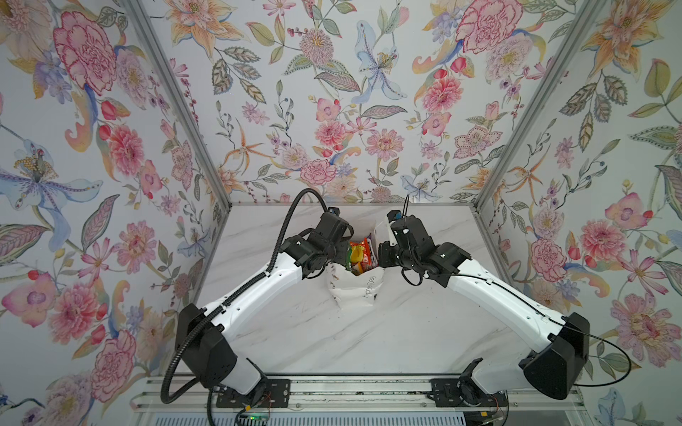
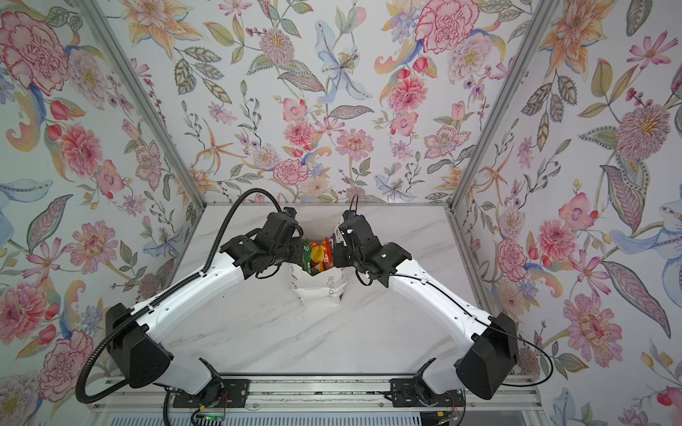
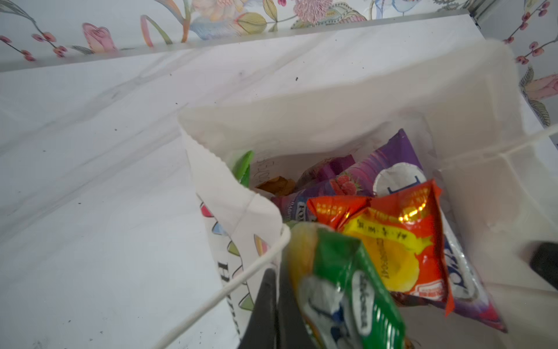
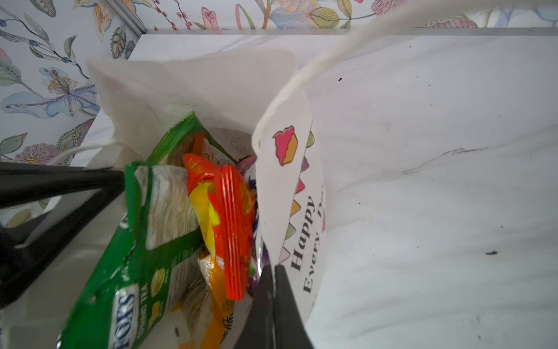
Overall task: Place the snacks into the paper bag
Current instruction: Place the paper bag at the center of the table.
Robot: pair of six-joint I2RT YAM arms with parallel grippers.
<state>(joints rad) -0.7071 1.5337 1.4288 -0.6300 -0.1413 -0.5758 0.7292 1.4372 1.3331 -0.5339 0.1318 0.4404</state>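
Surroundings: flowered wallpaper [image 1: 332, 92] is seen on three sides of a white marbled table [image 1: 369, 332].
Top views, bag: the paper bag [image 1: 354, 291] is stood upright near the table's middle in both top views, with its mouth turned upward.
Top views, snacks: a red-orange sachet [image 1: 360, 250] and a strip of a green candy bag [image 2: 306, 254] are seen inside the mouth.
Top views, arms: the left arm [image 1: 258, 287] and the right arm [image 1: 491, 295] are bent inward. Their wrists are set at opposite sides of the bag's mouth, and the grasping parts are hidden beneath them.
Left wrist view, grip: the left fingers [image 3: 265, 302] are pressed together, with the bag's lettered wall pinched at their seam. A white cord handle [image 3: 226, 290] is crossed just above the tips.
Left wrist view, contents: the green candy bag is leaned against the inner finger. The sachet is laid over a purple candy bag [image 3: 392, 163] deeper inside.
Right wrist view, grip: the right fingers [image 4: 287, 302] are closed on the wall printed "Happy Every".
Right wrist view, contents: the green bag and the sachet are stood on edge inside, side by side. The left fingers are seen at the far rim.
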